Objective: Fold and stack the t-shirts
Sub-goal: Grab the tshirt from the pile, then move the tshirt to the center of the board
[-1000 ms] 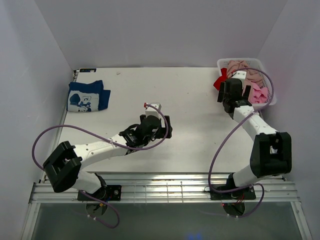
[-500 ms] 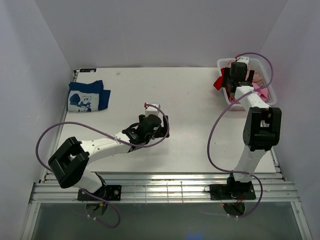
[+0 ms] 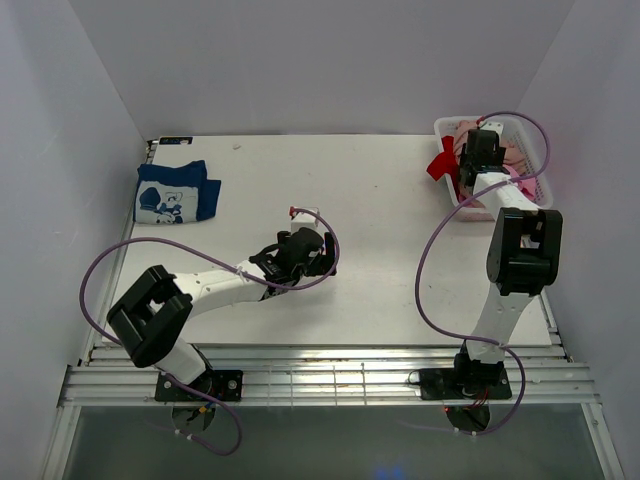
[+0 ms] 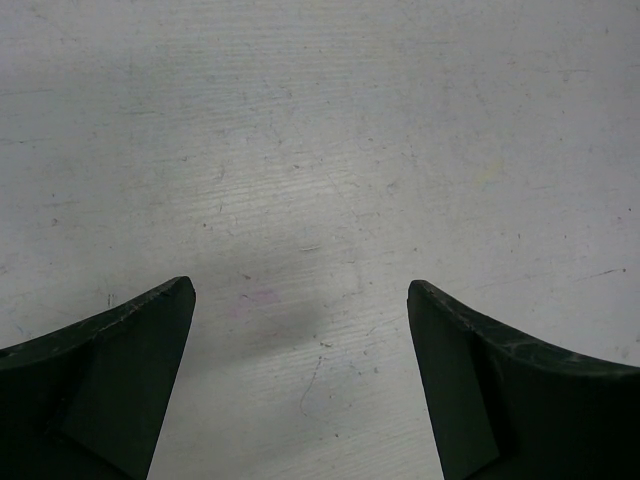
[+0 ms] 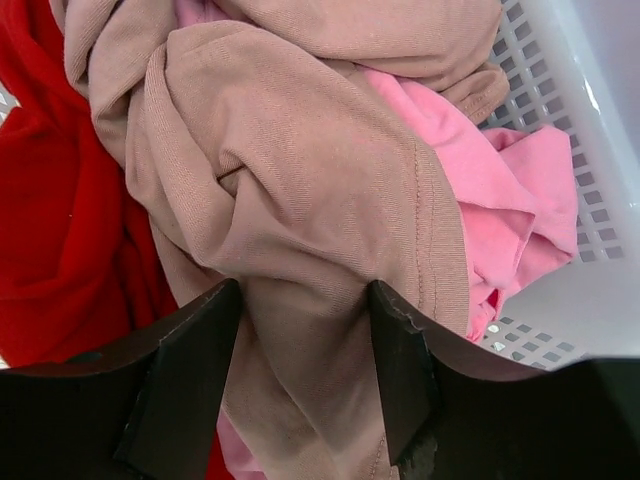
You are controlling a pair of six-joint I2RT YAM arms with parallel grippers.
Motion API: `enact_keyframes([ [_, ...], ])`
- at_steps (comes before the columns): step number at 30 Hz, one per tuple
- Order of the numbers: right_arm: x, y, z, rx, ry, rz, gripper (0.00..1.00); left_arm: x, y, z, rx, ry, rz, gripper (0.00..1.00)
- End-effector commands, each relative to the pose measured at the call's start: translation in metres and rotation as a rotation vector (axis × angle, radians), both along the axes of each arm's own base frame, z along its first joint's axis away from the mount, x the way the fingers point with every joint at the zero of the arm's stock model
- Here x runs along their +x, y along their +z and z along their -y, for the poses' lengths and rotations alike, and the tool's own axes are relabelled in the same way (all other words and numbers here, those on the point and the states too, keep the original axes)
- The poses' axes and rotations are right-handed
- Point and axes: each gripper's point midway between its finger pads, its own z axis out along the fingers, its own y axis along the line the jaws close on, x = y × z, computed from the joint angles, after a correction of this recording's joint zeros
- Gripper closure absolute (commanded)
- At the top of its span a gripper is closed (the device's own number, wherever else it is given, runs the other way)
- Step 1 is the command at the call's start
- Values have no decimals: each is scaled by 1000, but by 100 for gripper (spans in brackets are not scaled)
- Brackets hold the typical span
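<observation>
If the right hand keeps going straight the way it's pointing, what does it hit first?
The dusty pink-tan t-shirt, bunched in the white basket. A fold of it lies right between the fingers of the right hand, so contact looks immediate, though depth is hard to judge.

four t-shirts (image 5: 300,200), one white basket (image 5: 560,300), two robot arms (image 3: 215,288)

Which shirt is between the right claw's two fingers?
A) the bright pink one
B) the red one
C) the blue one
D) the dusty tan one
D: the wrist view shows the right claw straddling a fold of the dusty tan shirt, with the red shirt and bright pink shirt off to its sides.
</observation>
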Motion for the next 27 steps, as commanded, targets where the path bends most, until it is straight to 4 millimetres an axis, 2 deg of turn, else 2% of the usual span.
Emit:
enact_keyframes([
  [1,5,31,3,-20,-14,74,41,7,11,7,-31,-11,16,2],
  [2,5,33,3,-20,-14,80,45,7,11,7,-31,-11,16,2],
  [3,4,41,3,-19,-13,94,54,7,11,8,-35,-11,15,2],
  [5,2,47,2,-18,-10,104,87,6,10,8,-35,-15,13,2],
  [6,0,57,2,-19,-8,120,92,7,11,8,-36,-15,13,2],
  [8,-3,65,-1,-11,3,127,92,6,10,8,-34,-15,9,2],
  [9,-6,78,-5,-8,14,148,92,7,11,8,-36,-14,10,2],
  [10,-9,82,-10,2,33,147,92,6,11,7,-35,-9,7,2],
  [11,-11,92,-19,12,57,162,92,7,12,7,-35,-5,8,2],
  [12,-16,113,-22,21,69,202,92,6,12,6,-34,-3,7,2],
  [14,-22,130,-65,51,177,208,92,6,17,3,-38,11,13,2],
  [15,-25,157,-78,61,206,248,92,6,19,2,-41,16,16,2],
  [16,-28,167,-91,75,240,250,92,4,19,-1,-40,19,16,2],
  [17,-38,169,-120,91,305,211,92,4,25,-2,-51,26,28,2],
  [18,-39,197,-139,111,356,250,92,3,28,-3,-57,27,32,2],
  [19,-44,206,-159,133,409,245,92,3,30,-5,-62,30,37,2],
  [20,-56,208,-192,153,485,208,92,1,31,-8,-63,37,38,2],
  [21,-61,217,-212,177,534,209,92,0,38,-10,-76,41,49,2],
  [22,-66,244,-233,214,604,255,92,-1,40,-13,-78,46,52,2],
  [23,-77,255,-259,240,671,266,92,-4,40,-16,-78,49,53,2],
  [24,-85,262,-273,270,710,259,92,-4,49,-19,-95,60,71,2],
  [25,-94,293,-288,312,774,315,92,-6,52,-24,-95,71,76,2],
  [27,-109,316,-309,357,843,342,92,-10,53,-33,-96,93,82,2],
])
